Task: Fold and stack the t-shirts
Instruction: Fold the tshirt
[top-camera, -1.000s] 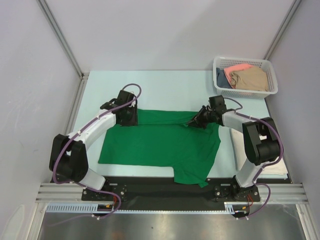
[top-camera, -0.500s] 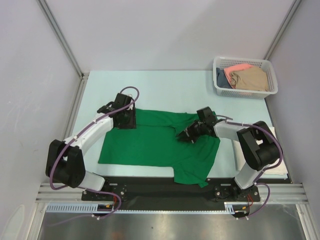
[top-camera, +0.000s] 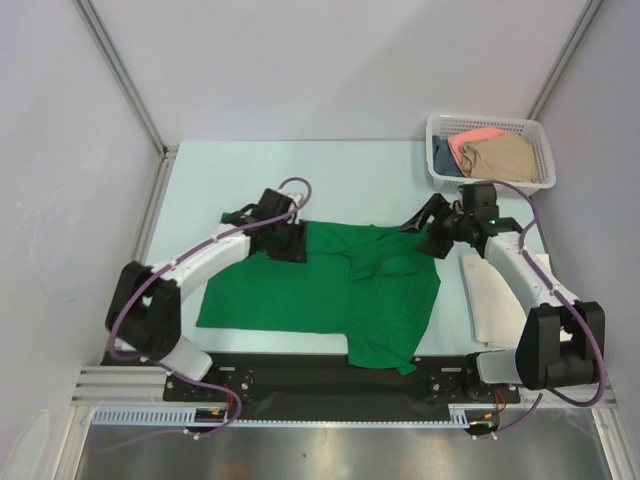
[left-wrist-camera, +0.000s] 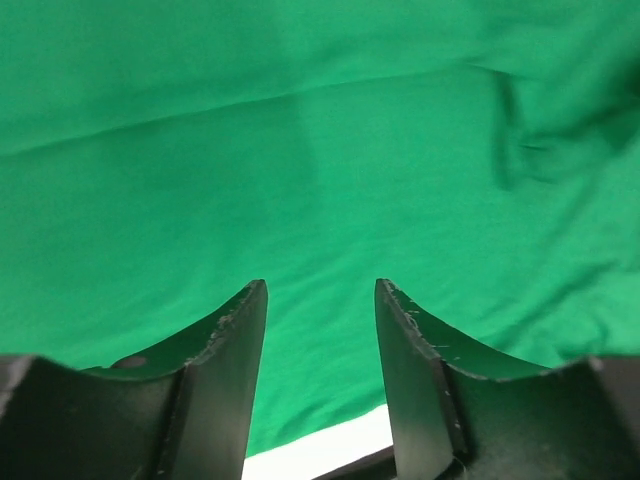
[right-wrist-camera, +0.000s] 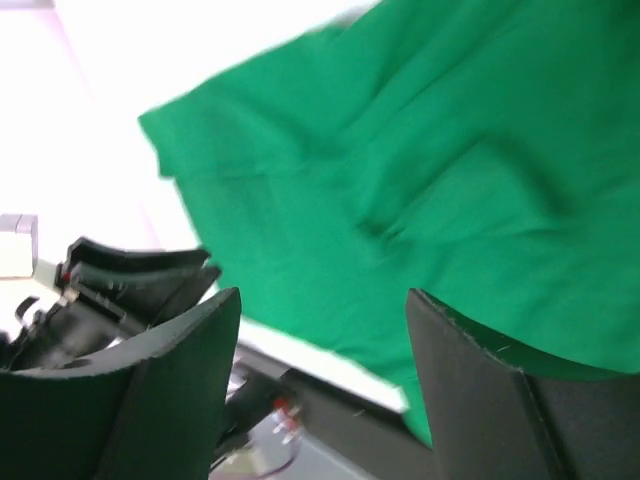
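A bright green t-shirt (top-camera: 300, 295) lies spread on the table, its right sleeve (top-camera: 385, 262) folded inward over the body. My left gripper (top-camera: 293, 250) hovers low over the shirt's upper left part. In the left wrist view the left gripper (left-wrist-camera: 320, 285) is open, with only green cloth (left-wrist-camera: 300, 150) beneath it. My right gripper (top-camera: 420, 228) is raised by the shirt's upper right corner. In the right wrist view the right gripper (right-wrist-camera: 320, 292) is open and empty above the green cloth (right-wrist-camera: 450, 150). A cream-white t-shirt (top-camera: 500, 300) lies folded at the right.
A white mesh basket (top-camera: 540, 178) at the back right holds salmon-pink (top-camera: 475, 138), tan (top-camera: 503, 158) and dark blue (top-camera: 444, 158) t-shirts. The black base rail (top-camera: 300, 375) runs along the near edge. Grey walls enclose the table on the left, back and right.
My right gripper opened, let the green sleeve drop folded onto the shirt, and drew back up to the right. My left gripper slid right along the shirt's top edge.
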